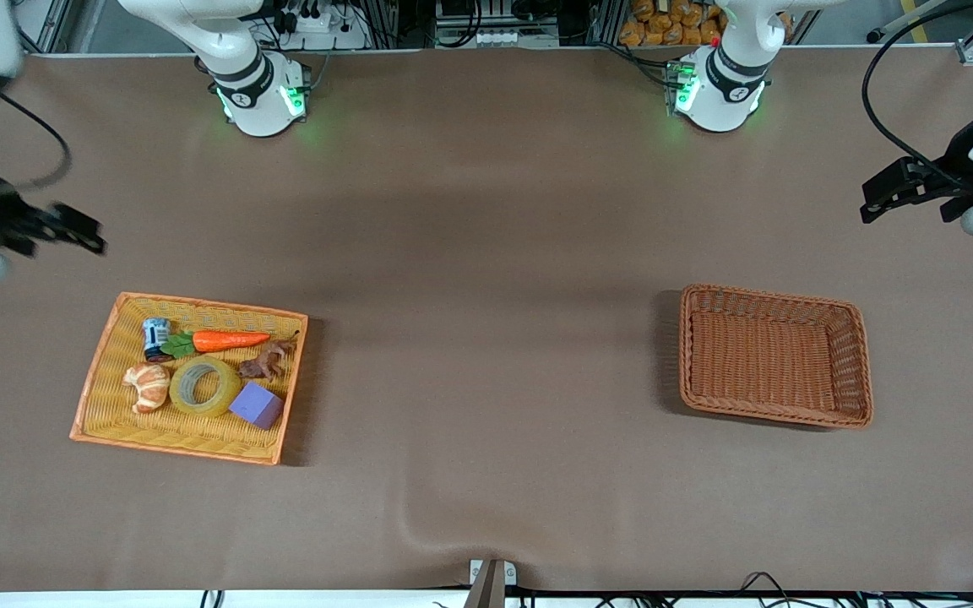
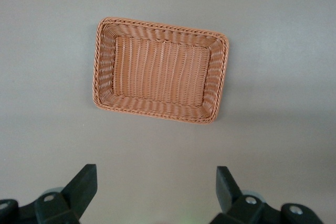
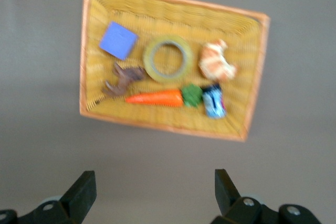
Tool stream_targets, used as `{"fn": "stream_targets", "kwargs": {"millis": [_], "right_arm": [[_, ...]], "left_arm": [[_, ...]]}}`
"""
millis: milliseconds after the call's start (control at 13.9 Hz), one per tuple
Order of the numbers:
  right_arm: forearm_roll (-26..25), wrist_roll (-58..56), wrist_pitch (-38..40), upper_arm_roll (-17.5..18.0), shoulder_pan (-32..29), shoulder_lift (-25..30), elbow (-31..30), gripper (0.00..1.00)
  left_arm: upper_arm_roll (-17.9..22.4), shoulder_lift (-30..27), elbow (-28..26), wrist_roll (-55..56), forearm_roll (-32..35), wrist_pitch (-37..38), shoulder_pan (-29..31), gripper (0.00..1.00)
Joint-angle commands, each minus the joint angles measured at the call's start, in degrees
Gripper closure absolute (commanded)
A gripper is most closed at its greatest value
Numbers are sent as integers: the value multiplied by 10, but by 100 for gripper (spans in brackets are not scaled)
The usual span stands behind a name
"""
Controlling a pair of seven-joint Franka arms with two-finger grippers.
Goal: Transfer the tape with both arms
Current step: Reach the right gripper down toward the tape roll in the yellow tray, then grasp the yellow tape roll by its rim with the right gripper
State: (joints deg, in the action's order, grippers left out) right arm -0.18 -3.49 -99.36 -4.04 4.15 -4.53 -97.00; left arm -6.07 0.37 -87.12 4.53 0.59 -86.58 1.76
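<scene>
Brown worktop [image 1: 486,253] carries two baskets, well apart. The left arm waits and the right arm is moving, both with claws raised, each over bare worktop at its own end.

Brown wicker basket [image 1: 774,355] sits toward the left arm's end, nothing inside it. Yellow wicker tray with orange rim [image 1: 98,384] sits toward the right arm's end and holds six items.

Left claw [image 1: 896,196]: up in the air over the worktop's edge at the left arm's end, fingers spread apart, nothing between them. In the left wrist view the two black fingers [image 2: 81,184] frame bare worktop, with the brown basket visible past them.

Right claw [image 1: 73,230]: over the worktop at the right arm's end, fingers also apart and holding nothing; the right wrist view shows the yellow tray past them.

Tray contents, largest first:
- tape [image 1: 204,386], lying flat near the tray's middle, hole up, untouched.
- carrot [image 1: 229,340], farther from the front camera than the tape.
- croissant [image 1: 147,385], just beside the tape.
- purple block [image 1: 256,405], touching or nearly touching the tape.
- brown toy animal [image 1: 267,361], beside the carrot's tip.
- small blue can [image 1: 155,338], by the carrot's green leaves.
</scene>
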Motion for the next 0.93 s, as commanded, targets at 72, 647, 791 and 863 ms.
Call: {"fn": "stream_targets", "kwargs": {"millis": [72,647,791,863], "right_arm": [[-2,-69,-124,-1,15,-99,-9,0],[40,-304,-287,-1,-13,-268,-14,0],[40,-307,-304,-1,-9,-292,-14,0],[40,-314,-305,-1,-6,-297,-17,0]], "left_arm": [[-3,-4,0,3,-13,7,4,0],[-8,-4,-3,7,-13,8,1,0],[-9,-4,-3,7,-13,8,3,0],[-8,-4,-3,7,-13,8,3,0]]}}
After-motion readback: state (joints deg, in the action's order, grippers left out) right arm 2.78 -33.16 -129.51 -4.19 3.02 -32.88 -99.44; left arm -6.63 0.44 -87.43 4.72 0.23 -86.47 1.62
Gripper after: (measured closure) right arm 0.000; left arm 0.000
